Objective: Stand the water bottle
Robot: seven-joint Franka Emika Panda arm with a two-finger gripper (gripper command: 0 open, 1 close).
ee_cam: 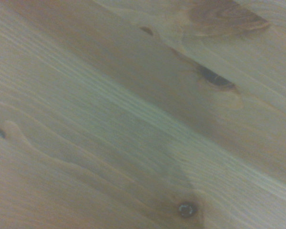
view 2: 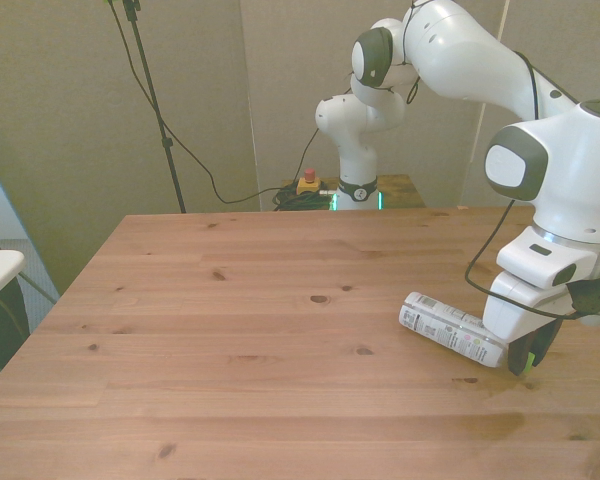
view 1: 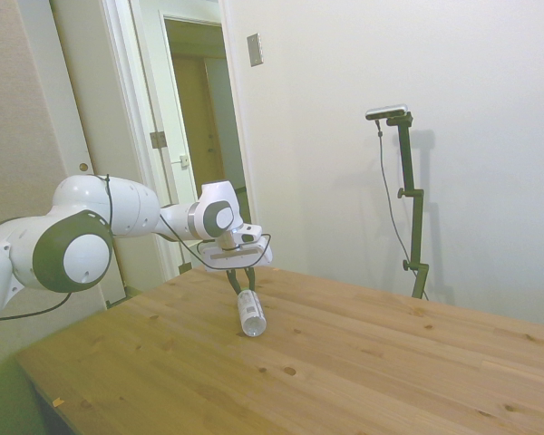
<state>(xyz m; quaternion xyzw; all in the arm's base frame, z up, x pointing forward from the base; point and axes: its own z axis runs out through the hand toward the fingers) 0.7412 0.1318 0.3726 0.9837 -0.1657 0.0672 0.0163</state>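
water bottle (view 2: 450, 329) lying on table (view 2: 260, 300) | gripper (view 2: 521, 358) clamped on its cap end | nothing nearby

No text can be read in these pictures. The water bottle (view 2: 451, 329), lying on the table (view 2: 240, 330), carries a white label with dark print and small coloured marks, but the letters are too small to make out. No other sign or number shows.

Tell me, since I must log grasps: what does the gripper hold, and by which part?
The gripper is closed on the water bottle at its cap end; the bottle lies on the table.
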